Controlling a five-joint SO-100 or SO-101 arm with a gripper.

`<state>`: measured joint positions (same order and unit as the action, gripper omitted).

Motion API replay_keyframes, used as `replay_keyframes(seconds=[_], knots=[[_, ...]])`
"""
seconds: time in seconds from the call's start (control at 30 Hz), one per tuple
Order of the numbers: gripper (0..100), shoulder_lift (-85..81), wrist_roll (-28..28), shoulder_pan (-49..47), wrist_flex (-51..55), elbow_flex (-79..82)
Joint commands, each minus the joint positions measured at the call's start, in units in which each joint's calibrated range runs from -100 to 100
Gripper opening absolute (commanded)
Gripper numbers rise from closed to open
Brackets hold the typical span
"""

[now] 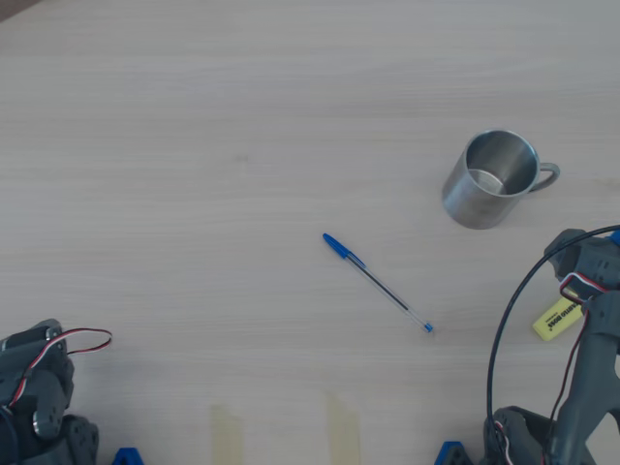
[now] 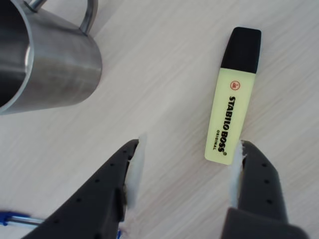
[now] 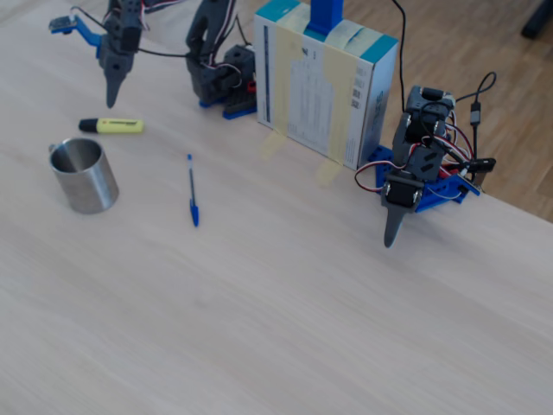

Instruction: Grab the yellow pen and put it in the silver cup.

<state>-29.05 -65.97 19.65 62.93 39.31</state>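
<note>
Nearest the wrist camera, fingers [image 2: 133,172] spread apart, clamped on nothing, hovering over the bench [image 2: 164,74]. Just beyond, yellow pen [image 2: 228,115] lying flat, tail end well below the right-hand pad, well off the centre of the gap. Likely to be left untouched if closed from there. Farther left, silver cup [image 2: 47,62] upright and empty, blue ballpoint [image 1: 376,281] lying apart.
</note>
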Motion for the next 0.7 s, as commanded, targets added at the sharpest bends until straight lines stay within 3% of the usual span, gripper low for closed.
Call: replay_keyframes(seconds=[0.0,0.67], knots=[[27,2.4,0.2,0.2,-1.7,-2.8],[27,12.5,0.2,4.5,-8.9,-6.8]])
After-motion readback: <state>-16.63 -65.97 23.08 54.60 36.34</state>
